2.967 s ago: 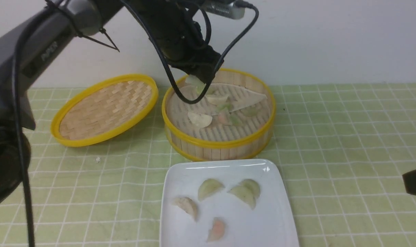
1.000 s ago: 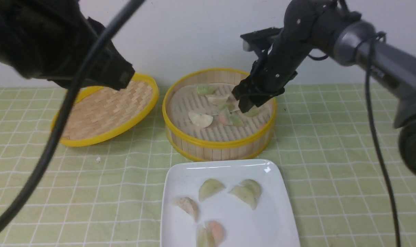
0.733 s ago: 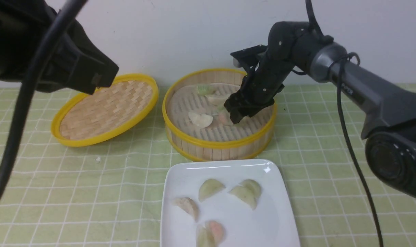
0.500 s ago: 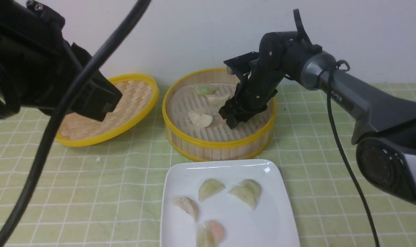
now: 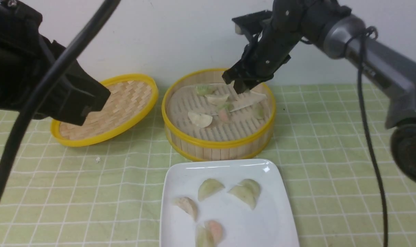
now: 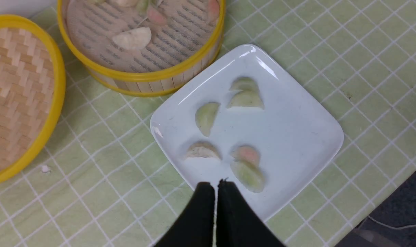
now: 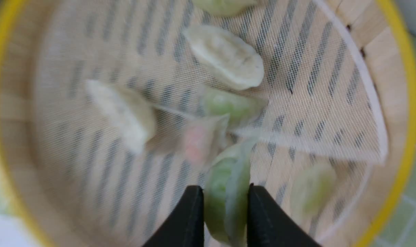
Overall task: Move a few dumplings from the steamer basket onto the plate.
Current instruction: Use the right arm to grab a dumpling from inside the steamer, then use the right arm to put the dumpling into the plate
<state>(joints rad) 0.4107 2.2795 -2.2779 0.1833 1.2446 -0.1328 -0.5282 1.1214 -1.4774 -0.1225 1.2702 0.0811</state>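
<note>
My right gripper [image 5: 239,87] hangs just above the far side of the steamer basket [image 5: 218,144], shut on a pale green dumpling [image 7: 223,171] that stands upright between its fingers. Several more dumplings lie on the basket floor, among them a whitish one [image 5: 200,119] and a pink one [image 5: 224,115]. Several dumplings [image 5: 210,188] rest on the white plate [image 5: 273,212] in front of the basket. High over the plate's near edge my left gripper [image 6: 216,185] is shut and holds nothing.
The woven yellow-rimmed lid [image 5: 105,109] lies upturned to the left of the basket. The pale liner [image 5: 249,99] is folded up on the basket's far right. A green checked cloth [image 5: 331,154] covers the table, with a small crumb [image 5: 97,159] on it.
The right gripper dipped to the basket floor, closed on a green dumpling and has risen with it. Three seconds ago the left arm was over the basket; one more dumpling now lies on the plate.
</note>
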